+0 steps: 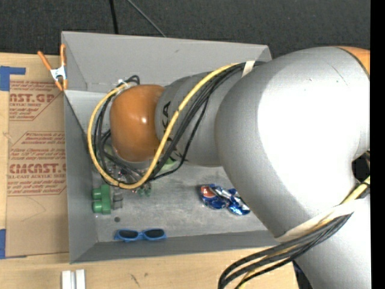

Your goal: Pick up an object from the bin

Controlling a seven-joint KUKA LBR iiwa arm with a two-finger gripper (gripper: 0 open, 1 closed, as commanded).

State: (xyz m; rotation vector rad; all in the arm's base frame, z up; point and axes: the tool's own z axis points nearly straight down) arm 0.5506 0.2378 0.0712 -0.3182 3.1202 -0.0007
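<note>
The grey arm point(289, 137), nearest the camera, is reaching leftward into the grey metal bin point(78, 179). Yellow and black cables point(96, 131) are looping round its orange wrist cover point(135, 122). The tool point(125, 174) is hanging below that cover at the bin's left side; whether it is wide or narrow cannot be told. A green plastic piece point(102, 200) is lying just beside the tool, toward the left wall. A pair of blue sunglasses point(139, 235) is lying along the near wall. A blue, red and white wrapper point(224, 198) is lying further right, apart from the tool.
</note>
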